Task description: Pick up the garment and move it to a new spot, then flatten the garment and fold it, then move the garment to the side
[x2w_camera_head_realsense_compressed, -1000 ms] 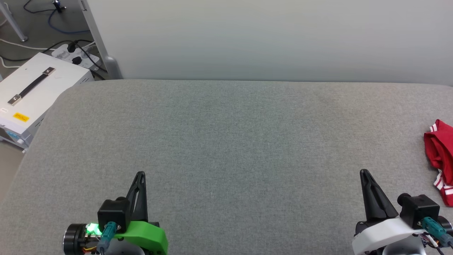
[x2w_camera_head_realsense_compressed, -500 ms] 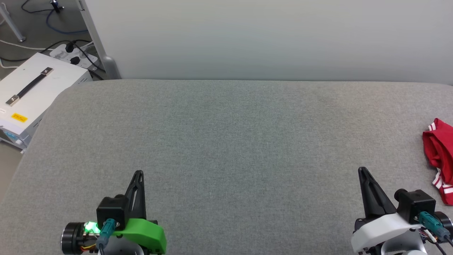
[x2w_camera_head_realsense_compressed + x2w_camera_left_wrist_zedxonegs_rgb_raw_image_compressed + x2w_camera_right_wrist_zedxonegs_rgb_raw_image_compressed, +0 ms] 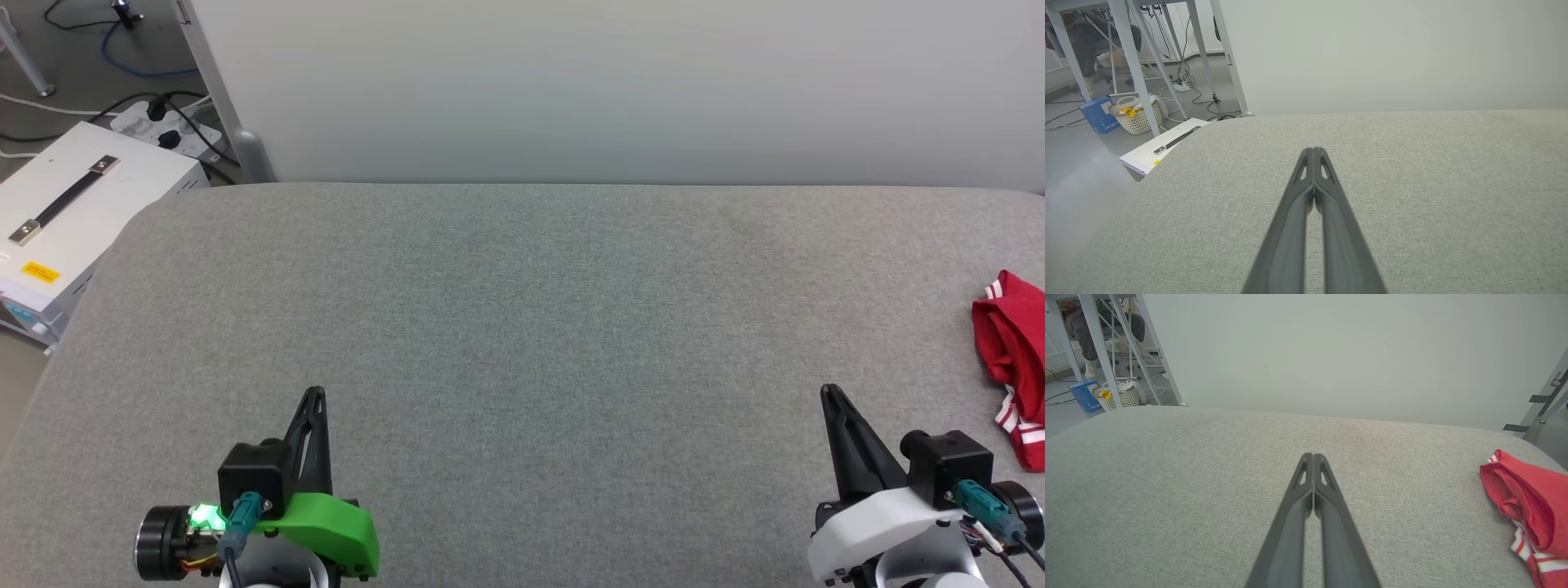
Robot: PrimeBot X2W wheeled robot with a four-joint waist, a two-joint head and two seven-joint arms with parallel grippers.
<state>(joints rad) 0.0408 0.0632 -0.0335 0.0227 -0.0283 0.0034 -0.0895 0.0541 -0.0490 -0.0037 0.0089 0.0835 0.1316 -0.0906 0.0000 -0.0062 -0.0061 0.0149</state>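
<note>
1 garment (image 3: 1015, 347), red w/ striped trim, bunched at far right of gray counter (image 3: 522, 310), cut by frame edge; long axis approx near-far. Left end effector (image 3: 314, 398), right end effector (image 3: 830, 394): both fingers together, empty, pointing fwd. Right one near garment, apart.

Garment (image 3: 1011, 343): red, with white-and-red striped trim.
Surface (image 3: 522, 327): mottled grey weave.
Left pincer (image 3: 313, 394): black fingers, green housing.
Right pincer (image 3: 828, 392): black fingers, white housing.
Case (image 3: 139, 175): white, with black handle and yellow label.
Wall (image 3: 620, 90): pale grey.
</note>
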